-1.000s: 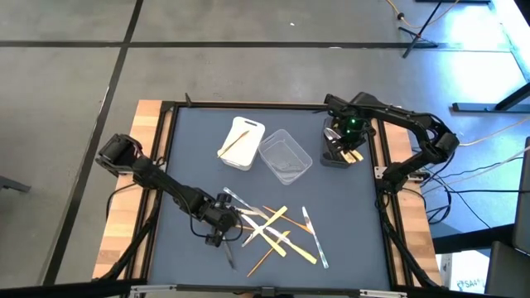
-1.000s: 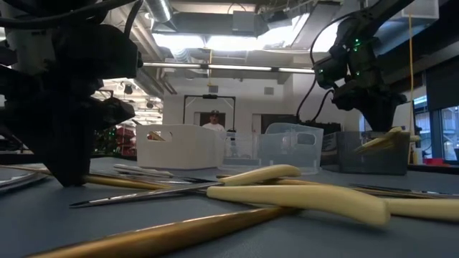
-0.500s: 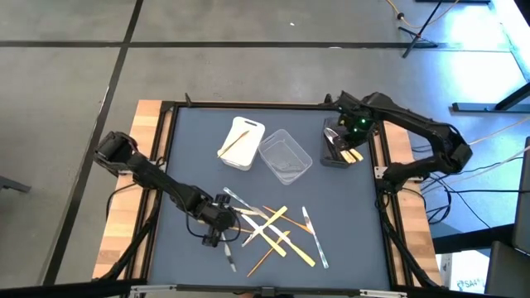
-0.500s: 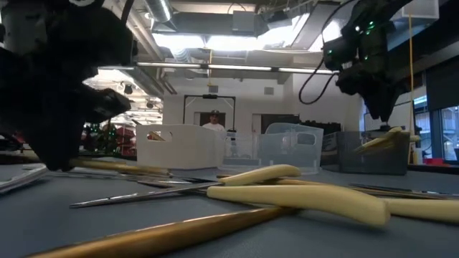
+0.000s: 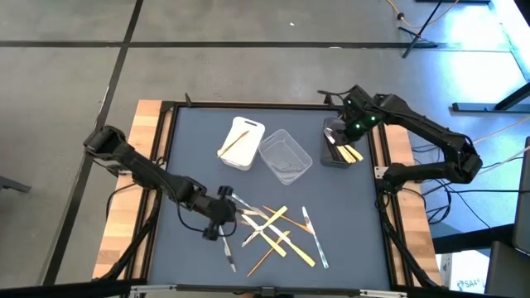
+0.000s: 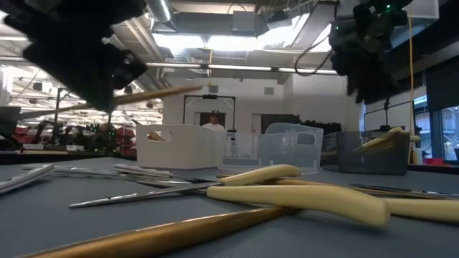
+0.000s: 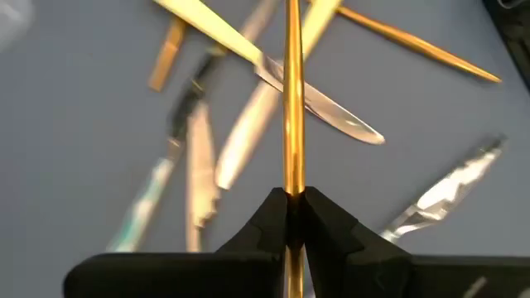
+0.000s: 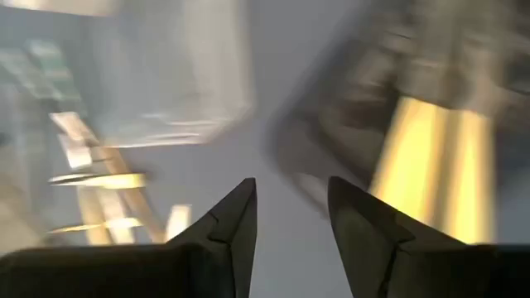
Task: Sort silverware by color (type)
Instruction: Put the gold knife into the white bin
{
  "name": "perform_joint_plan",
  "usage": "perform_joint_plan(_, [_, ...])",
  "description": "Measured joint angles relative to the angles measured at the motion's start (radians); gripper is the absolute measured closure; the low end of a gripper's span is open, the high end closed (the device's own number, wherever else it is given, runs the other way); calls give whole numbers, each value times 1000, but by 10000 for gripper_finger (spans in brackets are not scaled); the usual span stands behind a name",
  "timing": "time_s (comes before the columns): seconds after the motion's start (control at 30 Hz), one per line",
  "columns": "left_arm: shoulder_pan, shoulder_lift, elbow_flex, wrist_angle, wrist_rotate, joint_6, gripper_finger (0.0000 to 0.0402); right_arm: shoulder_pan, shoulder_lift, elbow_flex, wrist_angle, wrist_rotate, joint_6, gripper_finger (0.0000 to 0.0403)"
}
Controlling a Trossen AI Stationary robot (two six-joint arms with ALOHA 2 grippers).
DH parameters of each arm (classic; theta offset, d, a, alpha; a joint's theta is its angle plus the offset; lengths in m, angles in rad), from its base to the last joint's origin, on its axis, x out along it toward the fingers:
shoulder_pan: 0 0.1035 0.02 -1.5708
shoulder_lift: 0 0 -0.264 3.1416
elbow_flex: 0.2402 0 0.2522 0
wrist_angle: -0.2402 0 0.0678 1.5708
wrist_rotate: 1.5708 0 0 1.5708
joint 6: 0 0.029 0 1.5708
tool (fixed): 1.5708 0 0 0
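Observation:
My left gripper (image 5: pixel 217 213) is at the left end of the silverware pile (image 5: pixel 277 232) and is shut on a thin tan-orange piece (image 7: pixel 292 116), held above the table in the low view (image 6: pixel 154 93). The pile holds yellow, tan-orange and silver pieces lying crossed on the grey mat. My right gripper (image 5: pixel 351 126) is open and empty above the dark grey tub (image 5: pixel 337 151), which holds yellow pieces (image 5: pixel 351 154). Its spread fingers show in the right wrist view (image 8: pixel 290 194). My left gripper pinches the tan-orange piece between its two fingertips (image 7: pixel 291 197). The piece lies across the fingers and sticks out forward past them. It is lifted clear of the table, close to level, its free end (image 6: pixel 193 89) a little higher.
A white tub (image 5: pixel 242 142) with one tan piece and a clear tub (image 5: pixel 286 156) stand side by side at the far middle of the mat. A silver knife (image 5: pixel 228 252) lies apart near the front. A person stands far off in the room (image 6: pixel 213 122).
My left gripper has gone up from the table with the tan-orange piece, which is now lifted clear of the pile. My right gripper has gone up and a little toward the far edge, away from the dark grey tub.

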Motion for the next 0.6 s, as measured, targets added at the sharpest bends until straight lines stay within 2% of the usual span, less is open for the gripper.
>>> perform_joint_plan(0.13, [29,-32,14,3,-43,88,383,2,1,0,128,-190,8,265])
perform_joint_plan(0.2, [44,-39,37,4,-64,144,383,27,1,0,204,-231,33,265])
perform_joint_plan(0.47, [113,-40,133,-2,-130,351,383,192,6,0,479,-237,198,265])
perform_joint_plan(0.6, [148,-40,158,-3,-156,430,383,299,6,0,572,-178,219,265])
